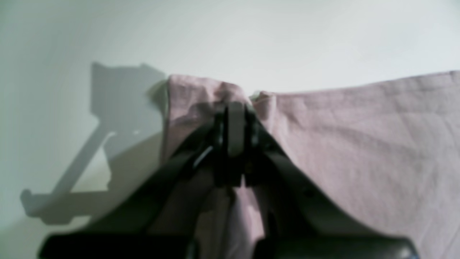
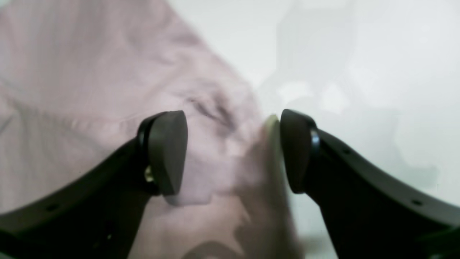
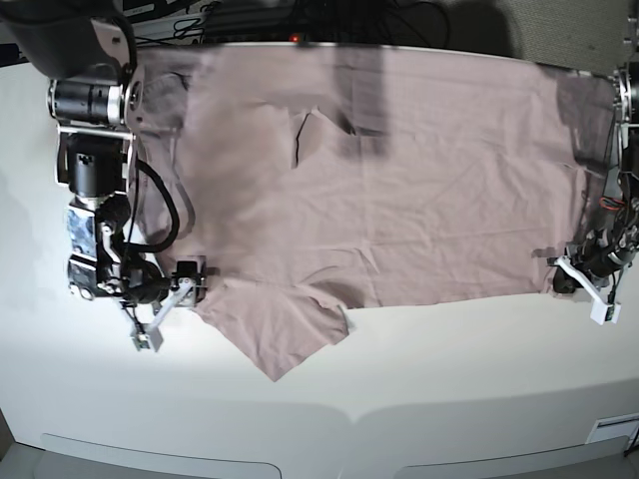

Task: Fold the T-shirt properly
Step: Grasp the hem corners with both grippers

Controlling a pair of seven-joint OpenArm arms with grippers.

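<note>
White table (image 3: 449,389) under bright light, dark cables (image 3: 329,15) behind.

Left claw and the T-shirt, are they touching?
Touching. The left wrist view shows the left claw shut, with a bunched edge of the T-shirt pinched between its tips.

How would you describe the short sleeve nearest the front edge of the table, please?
Start at the white table, where the wrinkled dusty-pink cotton T-shirt lies spread wide. Along its near hem, toward the right arm's open tool, the short sleeve juts out as a pointed flap, the only cloth past that hem.
</note>
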